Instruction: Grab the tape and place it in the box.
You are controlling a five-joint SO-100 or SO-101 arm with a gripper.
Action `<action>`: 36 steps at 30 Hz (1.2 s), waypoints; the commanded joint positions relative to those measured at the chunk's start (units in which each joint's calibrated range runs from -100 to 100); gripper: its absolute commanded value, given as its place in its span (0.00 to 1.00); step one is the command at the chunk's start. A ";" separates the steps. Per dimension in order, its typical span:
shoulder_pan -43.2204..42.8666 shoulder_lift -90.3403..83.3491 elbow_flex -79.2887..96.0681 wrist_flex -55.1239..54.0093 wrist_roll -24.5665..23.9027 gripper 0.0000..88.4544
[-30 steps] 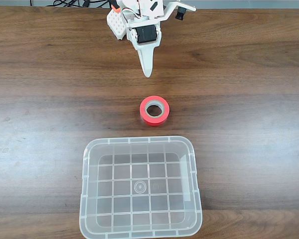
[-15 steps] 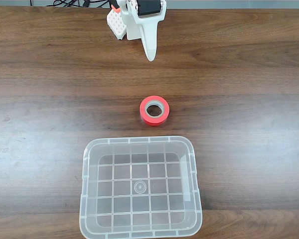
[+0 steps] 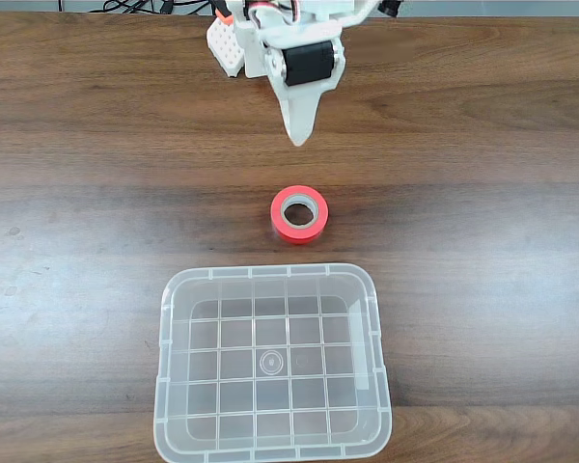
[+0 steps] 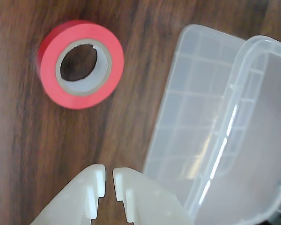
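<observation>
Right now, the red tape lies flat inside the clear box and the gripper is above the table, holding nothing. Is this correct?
Not quite. In the fixed view the tape lies flat on the wooden table, outside the box, just beyond its far rim. The rest holds: the gripper is above the table, holding nothing.

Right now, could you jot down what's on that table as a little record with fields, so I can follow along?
Surface: wooden table
Tape: red-orange roll, lying flat on the table, hole facing up, untouched
Box: clear plastic, empty, open top
Tape versus box: outside it, just beyond its far rim in the fixed view
Gripper: above the table, short of the tape, holding nothing; fingertips nearly together in the wrist view
Task status: tape not yet grabbed
</observation>
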 commanded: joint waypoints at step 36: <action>0.33 24.07 10.94 -17.10 -0.16 0.20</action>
